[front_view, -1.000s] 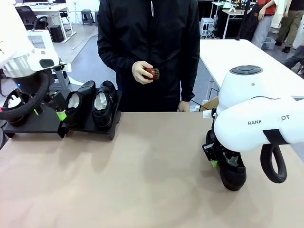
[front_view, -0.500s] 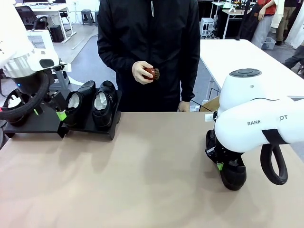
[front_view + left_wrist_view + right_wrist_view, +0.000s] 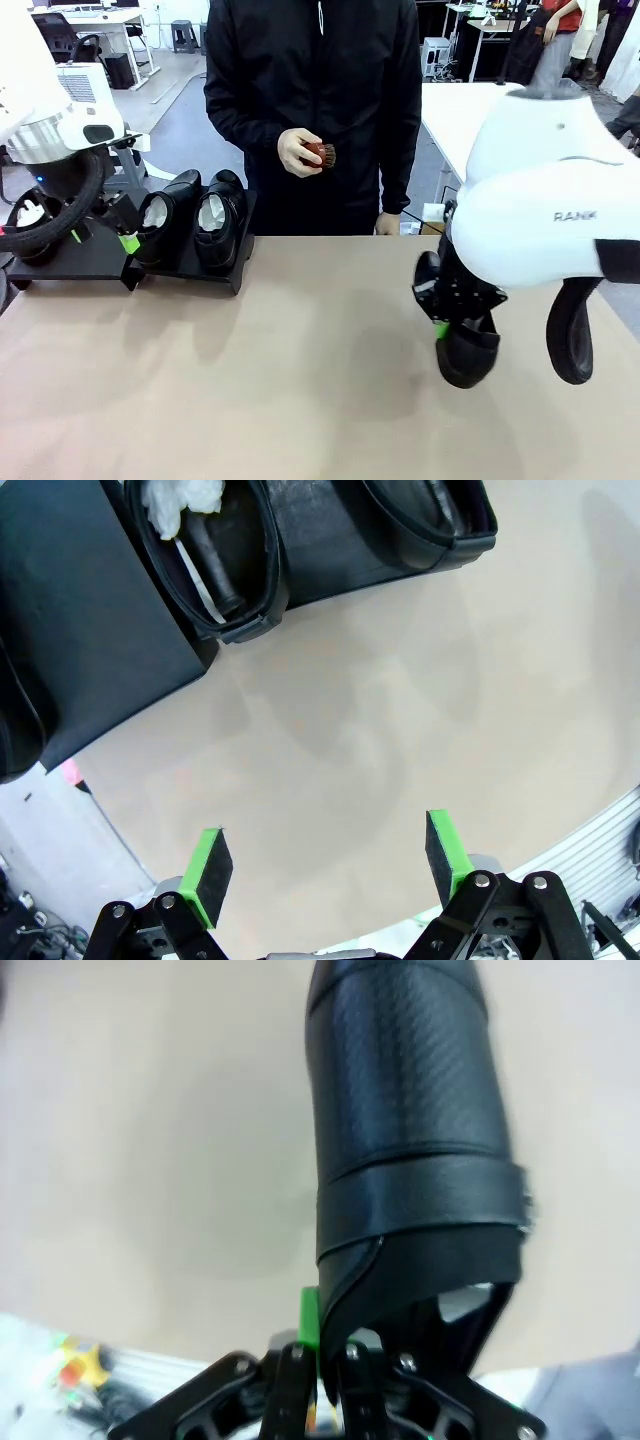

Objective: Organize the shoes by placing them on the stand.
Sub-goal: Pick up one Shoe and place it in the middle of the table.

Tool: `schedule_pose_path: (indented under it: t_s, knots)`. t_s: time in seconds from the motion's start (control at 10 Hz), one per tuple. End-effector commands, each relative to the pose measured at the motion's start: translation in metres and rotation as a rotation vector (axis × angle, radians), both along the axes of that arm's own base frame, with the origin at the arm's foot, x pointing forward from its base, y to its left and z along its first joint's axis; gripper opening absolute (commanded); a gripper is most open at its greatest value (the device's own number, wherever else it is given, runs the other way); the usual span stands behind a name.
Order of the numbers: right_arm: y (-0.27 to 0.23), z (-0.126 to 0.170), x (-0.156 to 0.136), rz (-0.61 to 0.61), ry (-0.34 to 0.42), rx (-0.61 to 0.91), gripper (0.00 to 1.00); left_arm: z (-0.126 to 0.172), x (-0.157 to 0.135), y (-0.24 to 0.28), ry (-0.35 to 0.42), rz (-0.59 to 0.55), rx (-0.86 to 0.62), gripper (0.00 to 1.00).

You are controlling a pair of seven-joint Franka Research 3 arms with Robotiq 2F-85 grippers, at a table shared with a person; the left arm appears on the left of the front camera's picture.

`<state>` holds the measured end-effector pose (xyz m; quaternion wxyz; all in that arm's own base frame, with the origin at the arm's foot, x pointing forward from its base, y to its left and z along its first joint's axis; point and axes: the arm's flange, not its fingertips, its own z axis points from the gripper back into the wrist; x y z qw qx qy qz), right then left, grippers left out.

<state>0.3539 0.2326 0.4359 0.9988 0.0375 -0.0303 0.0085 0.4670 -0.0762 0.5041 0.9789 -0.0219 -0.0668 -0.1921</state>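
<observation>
— Looking at the stand [image 3: 190,268] first: what sits on it?

— Two shoes [image 3: 218,228] side by side at its right end, white paper stuffed inside, and a third shoe [image 3: 30,228] at the far left behind the left arm.

— And the fourth?

— The right pincer [image 3: 442,322] is clamped on the fourth shoe's [image 3: 466,355] rim, holding it roughly level above the worktop [image 3: 300,380]. The left pincer [image 3: 330,865] hangs spread wide near the stand, gripping nothing.

— Anything nearby?

— A person's hand [image 3: 298,153] holds a small brush [image 3: 322,155]. "RANK" reads on the right arm.
</observation>
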Motion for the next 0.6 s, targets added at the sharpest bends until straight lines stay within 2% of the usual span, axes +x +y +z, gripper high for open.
schedule_pose_path:
  t_s: [0.0,0.3,0.5]
  knots:
    - [0.060,0.000,-0.017,0.063,0.023,0.042,0.00,-0.002,-0.001,0.000,-0.013,0.012,-0.013,1.00]
    - [0.128,-0.025,-0.032,0.062,0.055,0.081,0.00,-0.002,-0.001,0.000,-0.013,0.012,-0.013,1.00]
    - [0.145,-0.039,-0.031,0.026,-0.008,0.110,0.00,-0.002,-0.001,0.000,-0.013,0.012,-0.013,1.00]
